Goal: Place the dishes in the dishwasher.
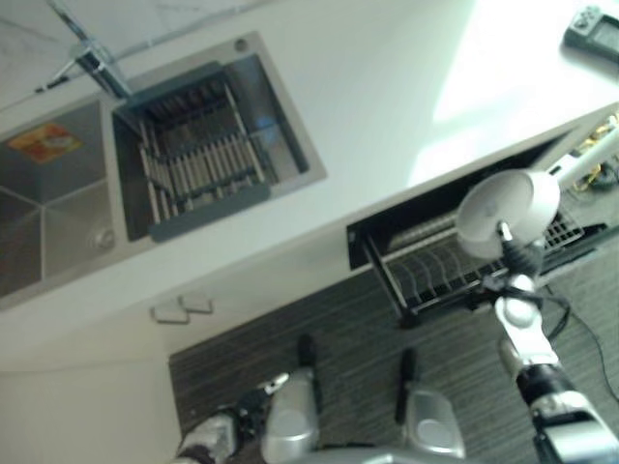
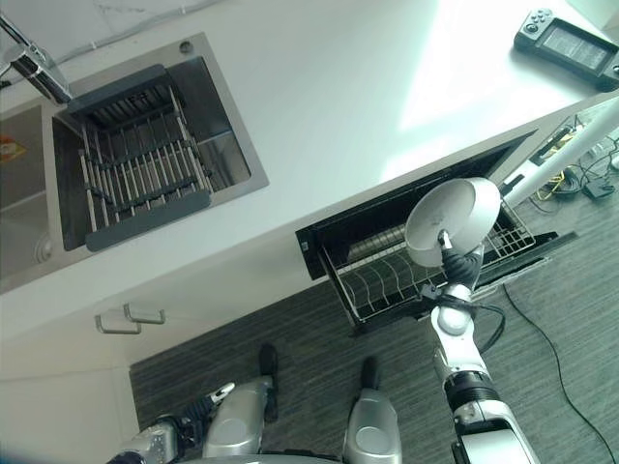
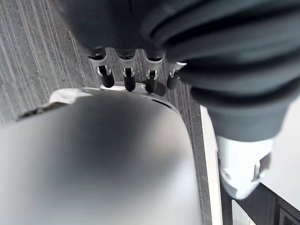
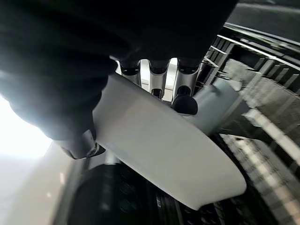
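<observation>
Right hand [image 4: 154, 84] has its fingers and thumb clamped on a white bowl [image 2: 453, 220], held over the pulled-out dishwasher rack [image 2: 387, 280] under the counter [image 2: 319, 116]. Loading step: next, probably tip the bowl upright and lower it between the tines. Left hand [image 3: 136, 77] hangs low at the left, fingers loosely extended, holding nothing.

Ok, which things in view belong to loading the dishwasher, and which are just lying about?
Job:
- round white bowl, pinched in the right hand
- pulled-out wire dishwasher rack beneath it
- left hand, idle low by the floor

Lying about:
- steel sink holding a grey-framed drying rack
- chrome tap
- dark handheld console on the white counter
</observation>
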Robot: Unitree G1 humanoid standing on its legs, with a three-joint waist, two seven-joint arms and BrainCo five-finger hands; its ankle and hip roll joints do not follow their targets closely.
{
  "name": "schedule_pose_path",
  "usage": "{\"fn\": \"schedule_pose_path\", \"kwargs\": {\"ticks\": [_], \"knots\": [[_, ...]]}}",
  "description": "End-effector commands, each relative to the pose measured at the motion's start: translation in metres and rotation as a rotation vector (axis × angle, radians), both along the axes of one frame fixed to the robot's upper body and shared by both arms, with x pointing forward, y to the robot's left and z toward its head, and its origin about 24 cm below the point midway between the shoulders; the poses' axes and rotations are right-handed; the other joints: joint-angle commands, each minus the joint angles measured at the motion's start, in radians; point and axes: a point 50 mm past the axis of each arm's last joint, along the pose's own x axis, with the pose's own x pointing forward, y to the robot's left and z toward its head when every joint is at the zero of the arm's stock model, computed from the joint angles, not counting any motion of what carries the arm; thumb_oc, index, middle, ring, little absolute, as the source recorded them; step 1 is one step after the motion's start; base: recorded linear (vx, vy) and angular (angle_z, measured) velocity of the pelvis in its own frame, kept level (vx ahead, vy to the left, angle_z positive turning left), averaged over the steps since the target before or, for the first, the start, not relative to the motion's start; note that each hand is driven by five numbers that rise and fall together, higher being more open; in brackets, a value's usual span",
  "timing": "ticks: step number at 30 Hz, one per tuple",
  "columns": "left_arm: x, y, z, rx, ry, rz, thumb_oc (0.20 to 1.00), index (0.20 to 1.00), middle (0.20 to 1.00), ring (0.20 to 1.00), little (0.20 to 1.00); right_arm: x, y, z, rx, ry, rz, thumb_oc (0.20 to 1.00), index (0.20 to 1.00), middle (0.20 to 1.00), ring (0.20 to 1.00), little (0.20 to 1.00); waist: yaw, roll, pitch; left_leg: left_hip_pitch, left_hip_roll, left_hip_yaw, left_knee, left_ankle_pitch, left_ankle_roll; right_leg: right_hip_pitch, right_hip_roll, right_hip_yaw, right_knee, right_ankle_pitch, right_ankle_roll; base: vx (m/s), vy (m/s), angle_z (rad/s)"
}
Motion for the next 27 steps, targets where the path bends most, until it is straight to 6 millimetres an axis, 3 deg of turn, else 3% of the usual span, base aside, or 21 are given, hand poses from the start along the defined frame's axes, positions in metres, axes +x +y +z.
{"fn": "schedule_pose_path", "kwargs": {"ticks": [1,4,5,10,11,12,16,20,25,27], "knots": [[0.002,0.005,0.002,0.013,-0.012,-0.035,1.000,1.000,1.000,1.000,1.000,0.011,0.007,0.035,-0.004,-0.162,0.016,0.200,0.200,0.200,0.200,0.200,0.011,-0.034,-0.044,-0.051,-0.028,-0.084,0.106,-0.081,0.030,-0.045,-0.023,-0.013,0.126,-0.060,-0.047,-0.02,0.009,0.04],[0.024,0.007,0.011,0.023,-0.068,-0.066,1.000,1.000,1.000,1.000,1.000,0.027,0.013,0.031,-0.040,-0.065,0.049,0.200,0.200,0.200,0.200,0.200,0.024,-0.023,-0.018,-0.096,-0.041,-0.100,0.133,-0.079,0.035,-0.085,-0.030,-0.016,0.157,-0.061,-0.049,-0.07,0.000,0.05],[0.030,0.011,0.015,0.034,-0.076,-0.082,1.000,1.000,1.000,1.000,1.000,0.033,0.006,0.025,-0.083,0.026,0.048,0.200,0.200,0.200,0.200,0.200,0.032,-0.018,-0.012,-0.109,-0.044,-0.105,0.136,-0.073,0.034,-0.097,-0.031,-0.018,0.162,-0.060,-0.049,-0.06,-0.024,0.21],[0.038,0.017,0.020,0.052,-0.092,-0.113,1.000,1.000,1.000,1.000,1.000,0.038,-0.017,0.023,-0.220,0.165,-0.007,0.200,0.200,0.200,0.200,0.200,0.056,-0.009,-0.006,-0.125,-0.049,-0.121,0.109,-0.055,0.037,-0.109,-0.027,-0.023,0.156,-0.058,-0.043,-0.04,-0.027,0.18],[0.042,0.020,0.023,0.059,-0.100,-0.123,1.000,1.000,1.000,1.000,1.000,0.040,-0.027,0.023,-0.275,0.249,-0.041,0.200,0.200,0.200,0.200,0.200,0.065,-0.007,-0.004,-0.131,-0.051,-0.125,0.094,-0.047,0.038,-0.115,-0.025,-0.027,0.153,-0.056,-0.041,-0.11,-0.051,0.11],[0.046,0.024,0.026,0.039,-0.094,-0.083,1.000,1.000,1.000,1.000,1.000,0.035,-0.052,0.019,-0.314,0.388,-0.166,0.200,0.200,0.200,0.200,0.200,0.078,-0.006,0.001,-0.134,-0.052,-0.131,0.075,-0.038,0.040,-0.120,-0.023,-0.035,0.152,-0.057,-0.040,-0.10,-0.054,0.22],[0.055,0.028,0.031,0.072,-0.103,-0.068,1.000,1.000,1.000,1.000,1.000,0.034,-0.059,0.019,-0.382,0.482,-0.283,0.200,0.200,0.200,0.200,0.200,0.104,-0.012,0.006,-0.147,-0.061,-0.150,0.066,-0.033,0.045,-0.120,-0.021,-0.051,0.153,-0.059,-0.039,-0.05,-0.076,0.23],[0.060,0.029,0.034,0.102,-0.106,-0.115,1.000,1.000,1.000,1.000,1.000,0.035,-0.075,0.039,-0.720,0.614,-0.413,0.200,0.200,0.200,0.200,0.200,0.126,-0.006,0.008,-0.163,-0.074,-0.170,0.063,-0.026,0.050,-0.123,-0.017,-0.060,0.157,-0.063,-0.040,-0.02,-0.021,0.15],[0.068,0.035,0.041,0.126,-0.129,-0.139,1.000,1.000,1.000,1.000,1.000,0.047,-0.076,0.063,-1.282,0.803,-0.377,0.200,0.200,0.200,0.200,0.200,0.154,-0.021,0.010,-0.191,-0.083,-0.182,0.063,-0.021,0.057,-0.131,-0.012,-0.068,0.151,-0.061,-0.031,-0.03,-0.053,0.18],[0.069,0.037,0.043,0.131,-0.132,-0.148,1.000,1.000,1.000,1.000,1.000,0.049,-0.075,0.063,-1.391,0.883,-0.317,0.200,0.200,0.200,0.200,0.200,0.161,-0.025,0.010,-0.200,-0.085,-0.186,0.063,-0.018,0.058,-0.132,-0.012,-0.070,0.149,-0.062,-0.029,0.00,-0.027,0.17]]}}
